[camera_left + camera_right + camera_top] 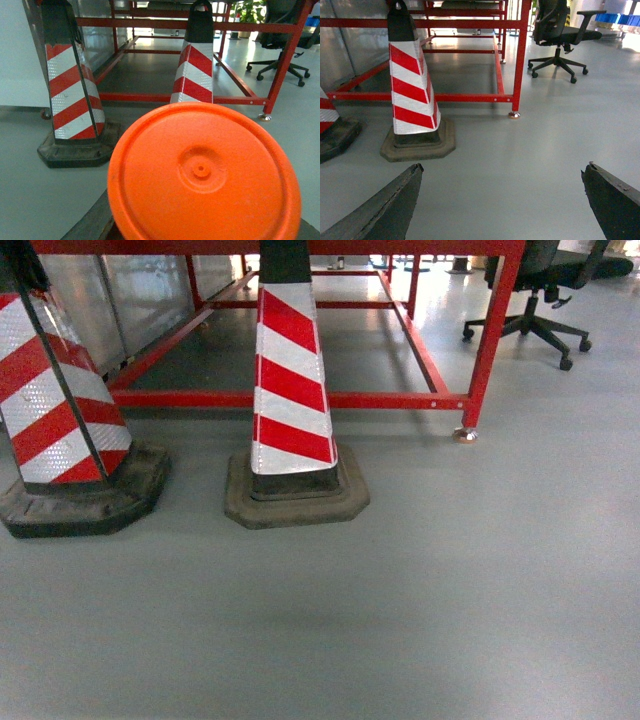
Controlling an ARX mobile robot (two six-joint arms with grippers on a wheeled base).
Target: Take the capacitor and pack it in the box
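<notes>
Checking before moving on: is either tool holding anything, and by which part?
Right tool holds nothing. Left tool seems to clasp the bright orange capacitor; where is hidden.

I'm looking at a workshop or industrial hall: a smooth grey floor, red-and-white striped traffic cones on black bases, a red steel frame, and a black office chair behind.

Glossy orange plastic capacitor, smooth grey floor, red-painted metal frame
</notes>
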